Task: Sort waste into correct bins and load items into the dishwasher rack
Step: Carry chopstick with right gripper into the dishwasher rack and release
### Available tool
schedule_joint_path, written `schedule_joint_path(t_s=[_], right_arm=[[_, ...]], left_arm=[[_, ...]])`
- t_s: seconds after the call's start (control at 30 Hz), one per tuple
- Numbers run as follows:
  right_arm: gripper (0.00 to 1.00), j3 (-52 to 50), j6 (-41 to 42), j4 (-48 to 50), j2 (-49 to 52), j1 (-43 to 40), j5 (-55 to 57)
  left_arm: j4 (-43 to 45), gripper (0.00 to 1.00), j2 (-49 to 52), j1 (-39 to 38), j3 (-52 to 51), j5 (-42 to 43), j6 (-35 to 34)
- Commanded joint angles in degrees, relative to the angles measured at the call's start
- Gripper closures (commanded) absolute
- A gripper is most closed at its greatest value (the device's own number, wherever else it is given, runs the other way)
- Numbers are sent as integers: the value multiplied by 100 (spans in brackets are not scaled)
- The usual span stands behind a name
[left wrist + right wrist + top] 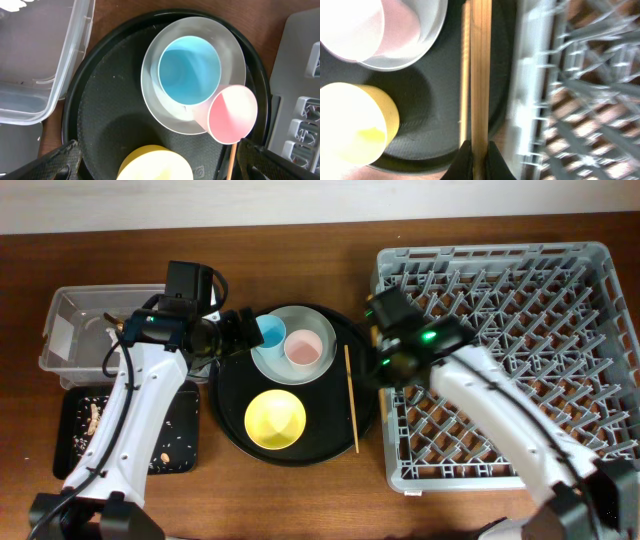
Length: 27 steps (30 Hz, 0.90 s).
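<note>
The right gripper (479,150) is clenched on one chopstick (480,75). A wooden stick runs straight ahead from between its fingertips, pinched near its middle. A second stick lies on the tray below, to that stick's left.

The chopsticks will probably handle as light, stiff and smooth. Held near the middle, the stick could still swing or twist in the jaws. A hold nearer the end would likely be less steady.

Below and to the gripper's left is the round black tray (435,115), with the yellow bowl (350,125) beyond it on the same side. Ahead and left, the pink cup (395,30) sits on the plate (427,35). Close on the gripper's right is the wall of the dishwasher rack (580,100), with nothing visibly loaded into it yet.

The left gripper (162,157) hangs released, jaws spread wide. The blue cup (189,70) is just ahead of it on the plate, and the clear tub (45,60) is off to its left.
</note>
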Motion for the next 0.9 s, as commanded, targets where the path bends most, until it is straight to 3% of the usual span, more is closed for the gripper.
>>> schedule_joint_path(t_s=[0.0,0.2,0.5,0.63,0.87], right_arm=[[96,302,-682,-210,-496,-855,50],[96,295,-1322,-605,-476,-2271,48],[95,278,-1497,-490,-280,-2345,-118],[95,278,-2369,-442,17,-2343,-879],[95,278,-2975,-367,212,-2339,-1360]], left_arm=[[7,1,-50,24,76,42,31],[7,1,-50,24,76,42,31],[4,1,-50,24,76,42,31],[7,1,-50,24,76,42,31],[7,1,-50,24,76,42,31]])
